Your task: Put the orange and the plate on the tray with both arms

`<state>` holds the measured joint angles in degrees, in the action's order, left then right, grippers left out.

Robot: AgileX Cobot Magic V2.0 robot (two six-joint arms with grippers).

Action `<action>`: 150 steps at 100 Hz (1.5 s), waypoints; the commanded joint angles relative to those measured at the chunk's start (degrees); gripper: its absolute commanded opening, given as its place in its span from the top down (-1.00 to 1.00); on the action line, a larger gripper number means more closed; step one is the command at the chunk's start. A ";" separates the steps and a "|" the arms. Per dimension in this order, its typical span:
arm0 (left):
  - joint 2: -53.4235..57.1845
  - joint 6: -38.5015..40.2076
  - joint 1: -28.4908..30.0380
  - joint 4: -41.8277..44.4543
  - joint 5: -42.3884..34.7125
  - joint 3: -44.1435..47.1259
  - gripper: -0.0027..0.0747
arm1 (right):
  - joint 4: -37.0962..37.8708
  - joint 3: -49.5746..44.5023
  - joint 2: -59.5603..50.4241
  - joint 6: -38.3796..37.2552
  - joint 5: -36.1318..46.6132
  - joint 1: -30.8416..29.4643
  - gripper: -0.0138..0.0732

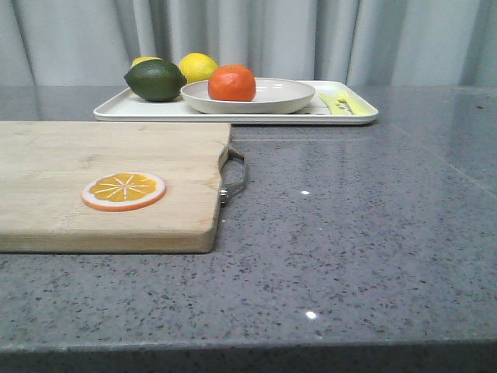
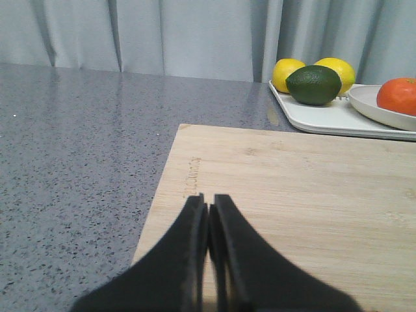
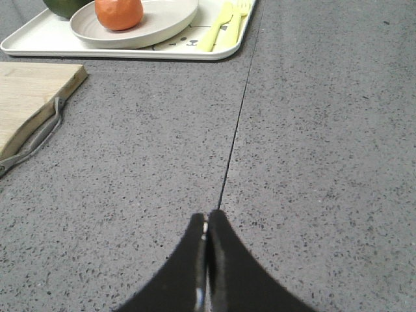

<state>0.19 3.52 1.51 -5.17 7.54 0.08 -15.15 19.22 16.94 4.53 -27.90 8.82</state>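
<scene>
A speckled grey stone desk (image 1: 365, 233) carries a pale wooden cutting board (image 1: 101, 186) and a flat white rounded tray (image 1: 353, 116). On the tray rests a matte off-white plate (image 1: 279, 95), the dimpled round orange (image 1: 231, 83) in it. Left claw (image 2: 208, 205) hovers closed and empty over the board; right claw (image 3: 207, 221) closed and empty above bare desk.

1. Soft, even light from overhead; shadows stay faint.
2. Small white glints dot the desk (image 1: 326, 256) in the front view.
3. Both wrist views blur their dark tool tips up close.
</scene>
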 commanded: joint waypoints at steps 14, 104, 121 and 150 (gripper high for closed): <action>1.77 0.12 0.06 -0.47 -4.30 1.24 0.98 | 0.00 1.46 0.43 0.60 3.95 -0.08 0.84; 1.77 0.12 0.06 -0.47 -4.30 1.24 0.98 | 10.23 -11.82 -8.98 -5.65 24.18 -3.78 0.84; 1.77 0.12 0.06 -0.47 -4.30 1.24 0.98 | 19.37 -15.79 -12.89 -12.86 27.60 -7.58 0.84; 1.77 0.12 0.06 -0.47 -4.30 1.24 0.98 | 19.90 -20.85 -18.70 -13.81 31.31 -9.21 0.84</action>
<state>0.19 3.52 1.51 -5.17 7.54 0.00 3.87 -1.43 -0.47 -9.09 -1.65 -0.05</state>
